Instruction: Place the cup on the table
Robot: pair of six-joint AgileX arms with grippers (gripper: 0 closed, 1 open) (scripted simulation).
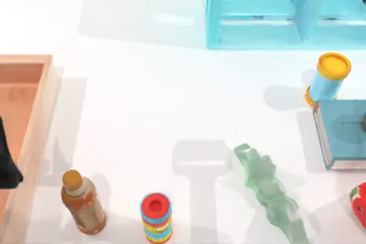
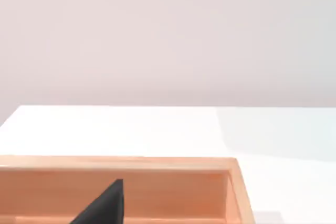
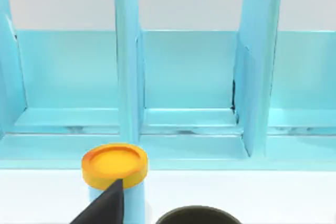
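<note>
A: So, where does the robot stand on the white table (image 1: 143,84)?

B: Early, by the look of it: the approach. The right wrist view faces the blue shelf (image 3: 184,77) at the far right, with the yellow-lidded can (image 3: 114,165) before it and the cup (image 3: 197,214) just beside the can, only its dark rim in sight.

A: And the arms?

B: The left arm (image 1: 7,167) sits parked over the wooden tray (image 1: 34,101). The right gripper (image 3: 105,205) hangs near the cup; whether it is open, or holds anything, cannot be told.

A: Next?

B: Probably closing squarely on the cup without nudging the can, then carrying it to bare table.
</note>
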